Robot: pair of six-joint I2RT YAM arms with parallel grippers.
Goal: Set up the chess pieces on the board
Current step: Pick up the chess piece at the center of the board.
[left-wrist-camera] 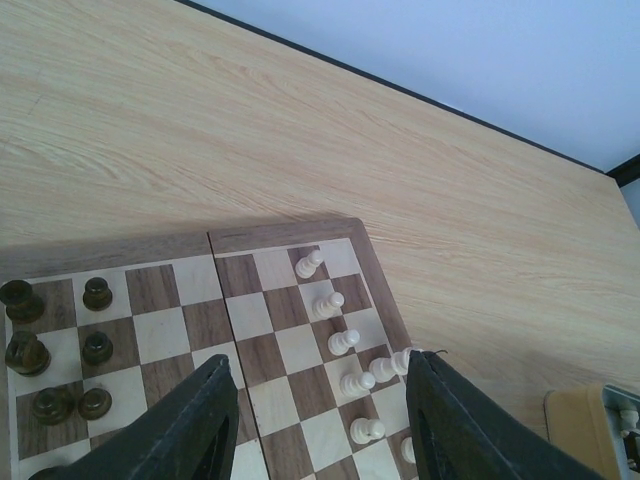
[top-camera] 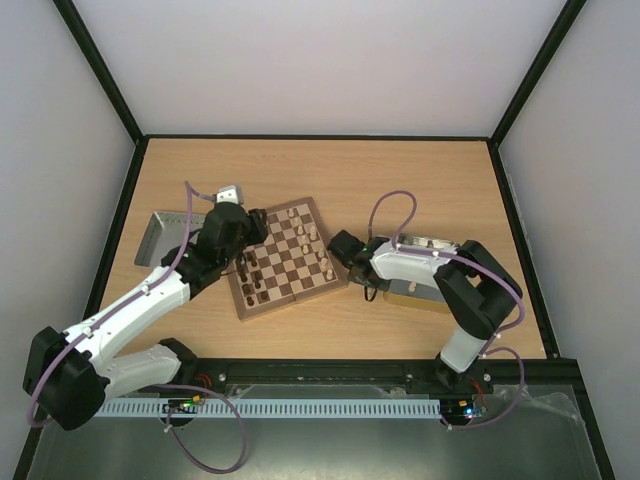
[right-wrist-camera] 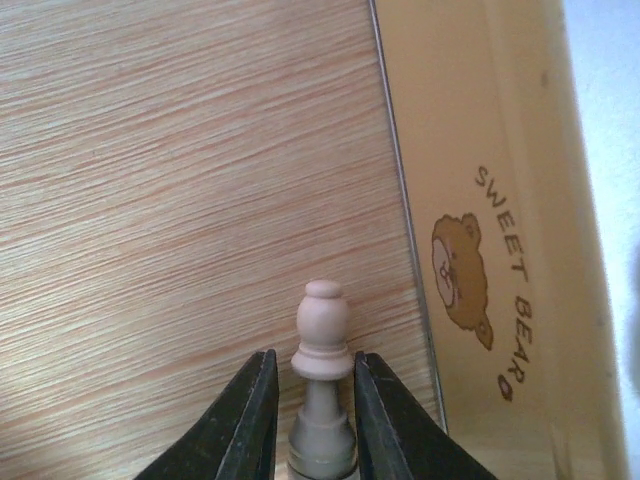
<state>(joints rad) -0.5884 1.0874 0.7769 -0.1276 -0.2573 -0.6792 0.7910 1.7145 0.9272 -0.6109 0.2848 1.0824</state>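
The board (top-camera: 295, 302) lies tilted at the table's middle. Dark pieces (top-camera: 250, 280) stand along its left side and pale pieces (top-camera: 312, 232) along its right. My left gripper (top-camera: 248, 258) hovers over the board's left part. In the left wrist view it is open (left-wrist-camera: 320, 430) with nothing between its fingers, above a row of pale pawns (left-wrist-camera: 343, 341); dark pieces (left-wrist-camera: 97, 347) stand at the left. My right gripper (top-camera: 347, 250) sits just off the board's right edge. In the right wrist view it is open around a pale bishop-like piece (right-wrist-camera: 322, 320) over bare table.
A grey metal tin (top-camera: 160, 237) lies left of the board behind the left arm. A tan tin lid with a bear print (right-wrist-camera: 480, 200) lies right of the bishop-like piece, under the right arm (top-camera: 420, 290). One pale piece (left-wrist-camera: 390, 366) leans at the board's right border.
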